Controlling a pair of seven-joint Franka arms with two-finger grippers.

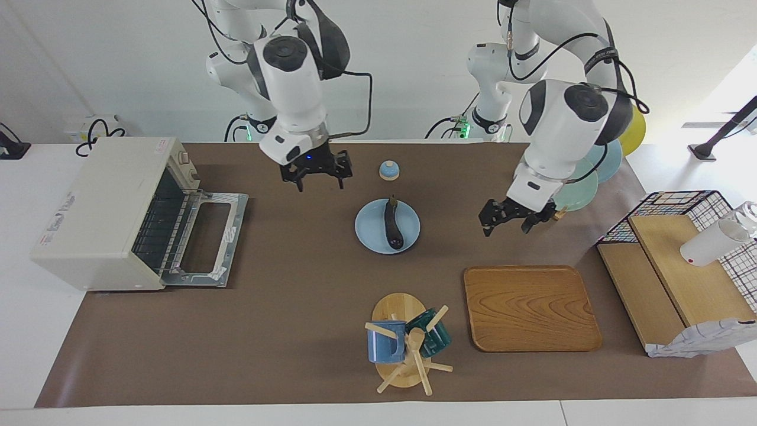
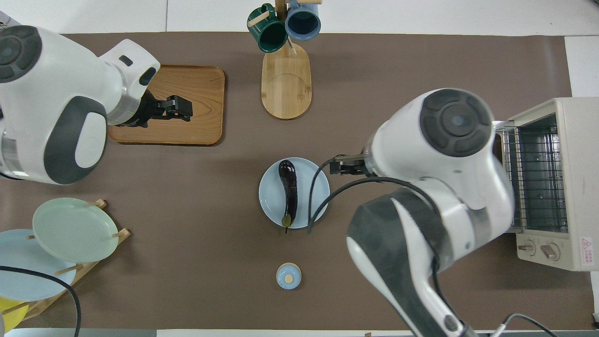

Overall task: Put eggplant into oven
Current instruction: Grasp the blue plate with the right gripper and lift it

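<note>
The dark purple eggplant (image 1: 392,223) (image 2: 288,191) lies on a light blue plate (image 1: 369,229) (image 2: 270,199) in the middle of the table, its green stem toward the robots. The cream-white oven (image 1: 100,207) (image 2: 568,140) stands at the right arm's end of the table. Its door (image 1: 207,239) is dropped open and the wire rack (image 2: 538,182) shows. My right gripper (image 1: 318,177) is open and empty, up over the mat between the oven door and the plate. My left gripper (image 1: 506,223) (image 2: 180,106) is open and empty, up over the wooden tray.
A wooden tray (image 1: 529,307) (image 2: 201,121) and a mug tree (image 1: 405,343) (image 2: 285,70) with two mugs lie farther from the robots than the plate. A small blue lidded dish (image 1: 389,170) (image 2: 288,275) sits nearer. A plate rack (image 1: 582,189) (image 2: 72,229) and a wire basket (image 1: 680,207) stand at the left arm's end.
</note>
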